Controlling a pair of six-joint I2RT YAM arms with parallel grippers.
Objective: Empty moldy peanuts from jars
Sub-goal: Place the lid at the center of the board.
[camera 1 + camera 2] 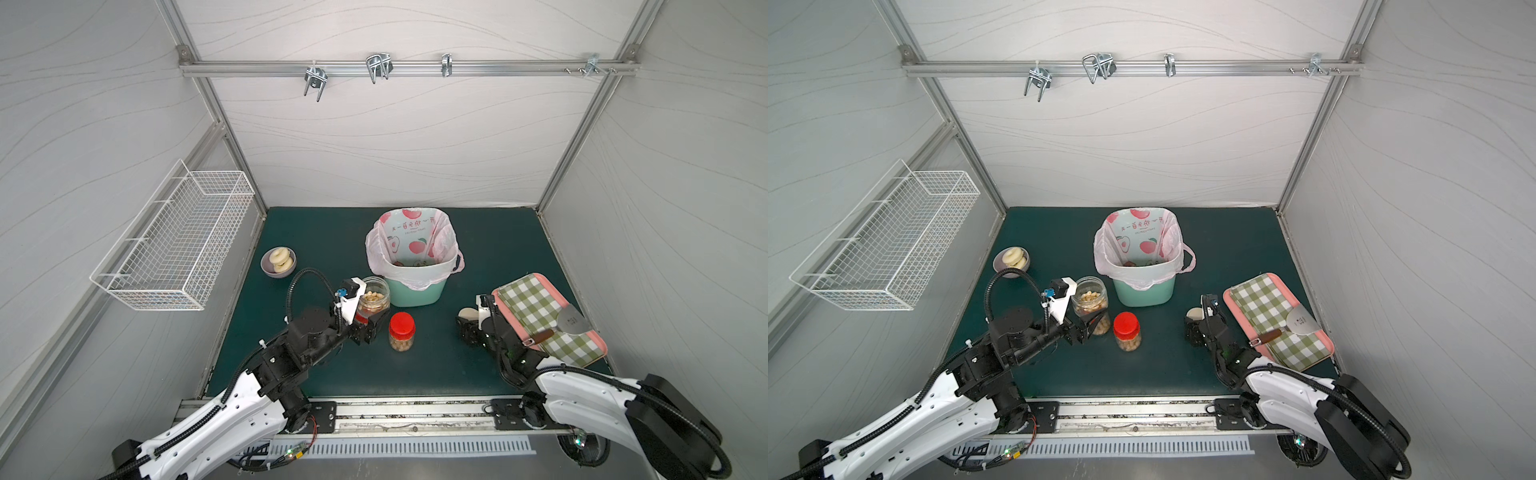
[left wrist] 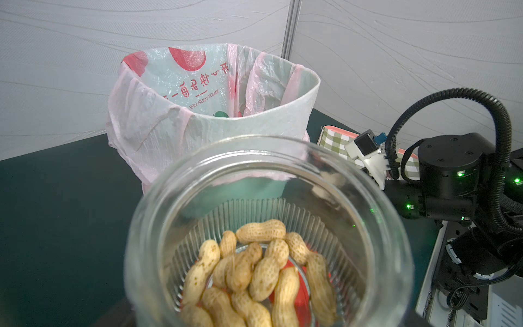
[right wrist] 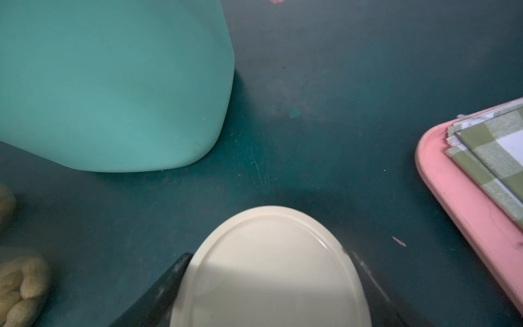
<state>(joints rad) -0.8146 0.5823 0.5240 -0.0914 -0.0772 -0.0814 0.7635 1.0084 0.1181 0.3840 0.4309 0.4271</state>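
An open clear jar (image 1: 374, 297) (image 1: 1090, 299) (image 2: 268, 181) holding several moldy peanuts (image 2: 254, 271) is held upright just left of the bin. My left gripper (image 1: 366, 324) (image 1: 1086, 328) is shut on its lower part, and its fingers are hidden in the left wrist view. Something red (image 1: 360, 318) shows right under this jar, mostly hidden. A jar with a red lid (image 1: 402, 332) (image 1: 1127, 332) stands full on the mat nearby. My right gripper (image 1: 466, 322) (image 3: 271, 260) is shut on a beige lid (image 1: 468, 312) (image 3: 271, 269), low over the mat.
The mint-green bin (image 1: 415, 293) (image 3: 113, 85) with a pink fruit-print bag (image 1: 411, 241) stands mid-table. A pink tray (image 3: 452, 198) with a checked cloth (image 1: 536, 311) and a spatula (image 1: 571, 322) lies right. A bowl of ring pastries (image 1: 278, 262) and a wire basket (image 1: 174, 241) are left.
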